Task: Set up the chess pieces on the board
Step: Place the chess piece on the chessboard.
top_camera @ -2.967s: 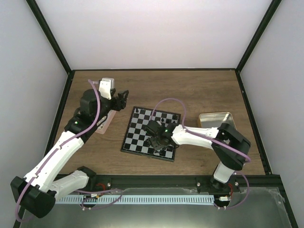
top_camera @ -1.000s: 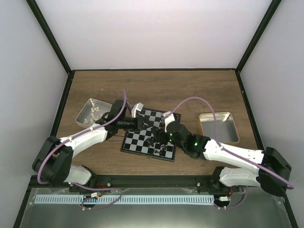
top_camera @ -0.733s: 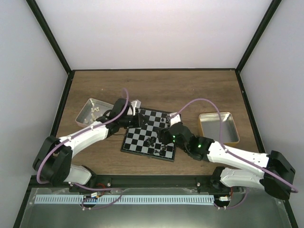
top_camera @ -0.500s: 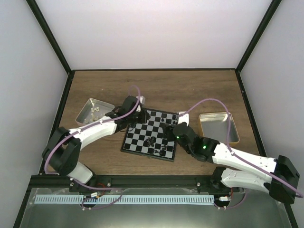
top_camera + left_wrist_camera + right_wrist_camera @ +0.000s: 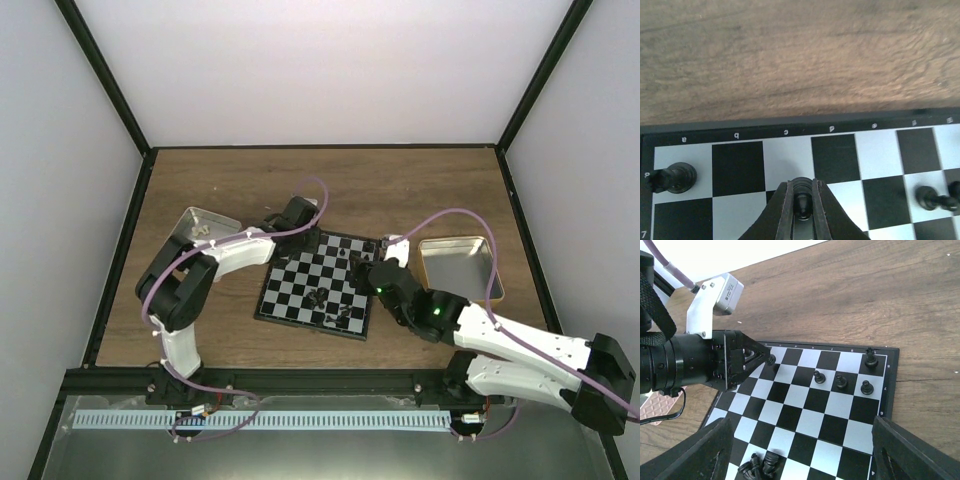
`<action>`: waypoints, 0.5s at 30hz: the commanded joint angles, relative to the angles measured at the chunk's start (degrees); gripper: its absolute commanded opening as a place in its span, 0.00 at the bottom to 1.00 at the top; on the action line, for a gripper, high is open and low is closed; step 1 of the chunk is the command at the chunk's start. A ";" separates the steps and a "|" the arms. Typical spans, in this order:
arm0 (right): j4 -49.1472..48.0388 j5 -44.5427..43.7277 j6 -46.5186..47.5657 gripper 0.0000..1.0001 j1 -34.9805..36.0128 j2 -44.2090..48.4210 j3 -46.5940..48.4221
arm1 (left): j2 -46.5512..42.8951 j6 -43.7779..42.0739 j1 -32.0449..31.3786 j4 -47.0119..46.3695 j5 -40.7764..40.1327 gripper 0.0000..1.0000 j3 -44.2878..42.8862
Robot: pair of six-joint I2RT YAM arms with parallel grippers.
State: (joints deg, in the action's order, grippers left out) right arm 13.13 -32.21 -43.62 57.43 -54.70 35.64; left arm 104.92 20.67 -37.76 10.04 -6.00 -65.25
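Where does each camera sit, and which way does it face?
Top external: fixed above and behind the robot, looking down at the table; left tool and right tool show over the board.
Left wrist: rides behind the left tool, facing down at the board's far edge; its own fingers pinch a black piece.
Right wrist: above the board, facing its far edge; its own fingers spread at the bottom corners.
Shared: both wrist views show that pinched piece.

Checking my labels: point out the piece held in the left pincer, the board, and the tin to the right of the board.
Held piece (image 5: 800,200): left wrist view, its neck.
Board (image 5: 285,290): top view, a bare square.
Tin (image 5: 452,268): top view, its bare floor.
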 commanded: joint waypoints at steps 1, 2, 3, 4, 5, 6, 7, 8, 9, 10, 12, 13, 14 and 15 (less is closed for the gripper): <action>1.25 -1.68 -1.99 0.78 -0.52 -0.68 0.22 | 1.89 -2.36 -0.04 0.24 -1.55 0.04 -1.09; 1.28 -1.57 -2.00 0.78 -0.56 -0.87 0.30 | 2.14 -2.71 -0.04 -0.02 -1.90 0.04 -0.98; 1.21 -1.36 -1.96 0.78 -0.63 -1.12 0.42 | 2.37 -3.12 -0.04 -0.33 -2.17 0.04 -0.95; 1.16 -1.21 -1.83 0.78 -0.65 -1.38 0.63 | 2.68 -3.67 -0.04 -0.62 -2.31 0.04 -0.89; 1.16 -1.07 -1.76 0.78 -0.66 -1.70 0.80 | 3.03 -4.23 -0.04 -0.83 -2.45 0.04 -0.92; 1.20 -0.90 -1.67 0.78 -0.65 -1.96 0.98 | 3.43 -4.83 -0.04 -0.99 -2.48 0.04 -0.97; 1.20 -0.79 -1.52 0.78 -0.67 -2.19 1.08 | 3.83 -5.33 -0.04 -1.13 -2.51 0.04 -1.09; 1.24 -0.78 -1.40 0.78 -0.70 -2.45 1.20 | 4.26 -5.77 -0.04 -1.31 -2.59 0.05 -1.15; 1.45 -0.76 -1.39 0.78 -0.73 -2.70 1.37 | 4.57 -6.07 -0.04 -1.44 -2.65 0.05 -1.17; 1.58 -0.73 -1.38 0.78 -0.76 -2.84 1.40 | 4.94 -6.30 -0.04 -1.46 -2.72 0.05 -1.25; 1.82 -0.68 -1.49 0.78 -0.82 -3.02 1.39 | 5.61 -6.58 -0.02 -1.48 -3.13 0.05 -1.45; 1.92 -0.64 -1.64 0.78 -0.83 -3.02 1.41 | 5.90 -6.60 -0.01 -1.61 -3.44 0.06 -1.45; 2.05 -0.59 -1.71 0.78 -0.87 -3.04 1.44 | 6.09 -6.69 -0.01 -1.74 -3.61 0.06 -1.37; 2.14 -0.50 -1.84 0.78 -0.91 -3.05 1.33 | 6.47 -6.69 0.07 -1.85 -3.64 0.07 -1.43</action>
State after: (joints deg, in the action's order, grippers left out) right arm 14.59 -31.68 -44.49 57.06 -57.60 35.64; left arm 109.12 15.53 -37.76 8.16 -8.51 -66.13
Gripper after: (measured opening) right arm 0.783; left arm 0.099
